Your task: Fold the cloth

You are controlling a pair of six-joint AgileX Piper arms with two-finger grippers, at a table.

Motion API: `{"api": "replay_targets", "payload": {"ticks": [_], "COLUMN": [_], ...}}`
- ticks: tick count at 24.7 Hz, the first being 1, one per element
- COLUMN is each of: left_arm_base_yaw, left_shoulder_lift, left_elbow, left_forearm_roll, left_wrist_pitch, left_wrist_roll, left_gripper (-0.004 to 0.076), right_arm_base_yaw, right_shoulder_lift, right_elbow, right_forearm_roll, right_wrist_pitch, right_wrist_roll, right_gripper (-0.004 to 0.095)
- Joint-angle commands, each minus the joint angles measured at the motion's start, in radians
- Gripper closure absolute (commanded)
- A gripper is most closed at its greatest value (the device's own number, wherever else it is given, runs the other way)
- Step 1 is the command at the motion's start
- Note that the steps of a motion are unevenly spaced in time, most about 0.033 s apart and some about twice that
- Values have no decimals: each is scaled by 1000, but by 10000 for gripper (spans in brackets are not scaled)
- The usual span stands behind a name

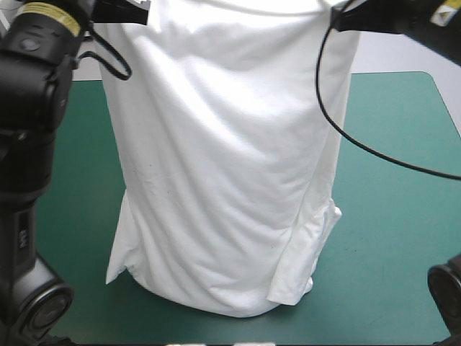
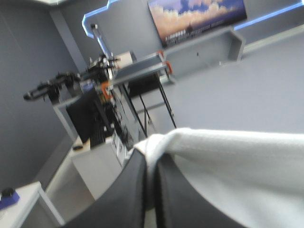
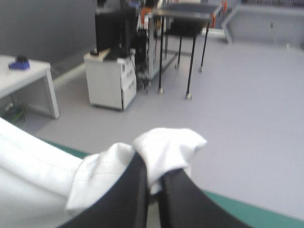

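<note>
The white T-shirt (image 1: 223, 158) hangs lifted between both arms, stretched wide near the top of the high view. Its lower end with both sleeves (image 1: 306, 252) rests on the teal-green table (image 1: 389, 216). My left gripper (image 1: 137, 13) holds the shirt's upper left corner; in the left wrist view its black fingers (image 2: 137, 190) are pinched on white fabric (image 2: 228, 161). My right gripper (image 1: 338, 18) holds the upper right corner; its black fingers (image 3: 137, 194) clamp a fold of the T-shirt (image 3: 166, 152).
The teal-green cover lies bare on either side of the hanging shirt. A black cable (image 1: 346, 130) loops from the right wrist down over the table's right half. The table's far edge (image 3: 237, 209) shows under the right gripper.
</note>
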Motion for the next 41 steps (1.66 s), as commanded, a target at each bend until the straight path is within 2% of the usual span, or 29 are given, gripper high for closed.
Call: {"api": "replay_targets", "payload": {"ticks": [1,3,7,11,18,20,23,26,27,29,32,34,35,41], "left_arm_base_yaw": [222,338,452,496,507,515,519,519,519,519,519,521,523,525], "left_shoulder_lift": [76,156,323,504,672,689,695,693,691,691,673,664,656,562], "left_elbow": [-10,-10,-10,-10,-10,-10,-10,-21,-33,-65,-120,-159,-180,-201], "left_forearm_roll": [-259,-425,-580,-666,-723,-723,-716,-722,-729,-731,-721,-709,-701,-702], "left_wrist_pitch": [-26,-6,-47,-57,-111,-109,-93,-93,-81,-47,80,187,228,228], "left_wrist_roll": [23,64,72,76,76,76,76,76,76,76,76,79,82,76], "left_gripper": [746,746,746,746,746,746,740,678,633,522,359,320,321,366], "right_arm_base_yaw": [-10,-32,-150,-229,-239,-239,-239,-239,-239,-239,-239,-237,-237,-237], "right_shoulder_lift": [64,131,309,476,640,655,659,659,659,653,627,607,594,526], "right_elbow": [44,58,60,60,60,60,60,52,46,42,41,41,41,41], "right_forearm_roll": [-37,-75,5,130,128,125,125,136,146,157,182,170,168,164], "right_wrist_pitch": [-55,-53,-53,-10,6,14,15,24,43,57,57,57,57,57], "right_wrist_roll": [27,43,43,27,27,27,21,21,21,27,36,36,36,36], "right_gripper": [921,922,925,925,908,864,716,502,423,360,366,396,406,416]}}
